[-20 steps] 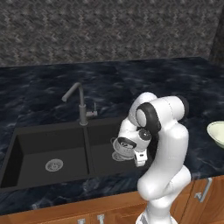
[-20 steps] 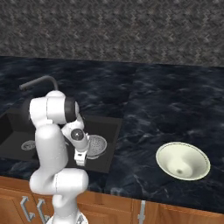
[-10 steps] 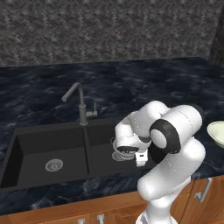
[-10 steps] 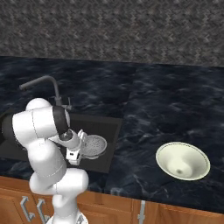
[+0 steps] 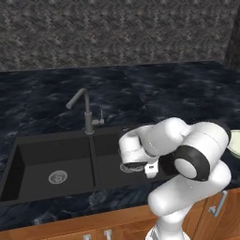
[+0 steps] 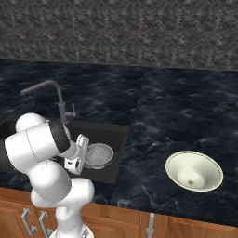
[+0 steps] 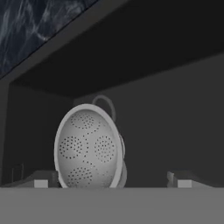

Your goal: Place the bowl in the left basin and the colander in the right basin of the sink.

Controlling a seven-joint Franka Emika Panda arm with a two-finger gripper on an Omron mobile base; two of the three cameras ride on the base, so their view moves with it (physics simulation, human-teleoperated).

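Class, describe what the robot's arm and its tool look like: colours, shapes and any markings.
The arm is glossy white, built of rounded, bulbous segments with dark grey-black bands at the joints. The tool has two small pale fingertips. No cables or markings are visible.

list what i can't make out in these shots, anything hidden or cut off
- Colander: in the left base view the arm covers most of it; a sliver shows.
- Right basin: its drain shows in neither base view, hidden by arm and colander.
- Bowl: cut off by the right edge in the left base view.
- Fingers: only the tips show in the hand view, spread wide apart.
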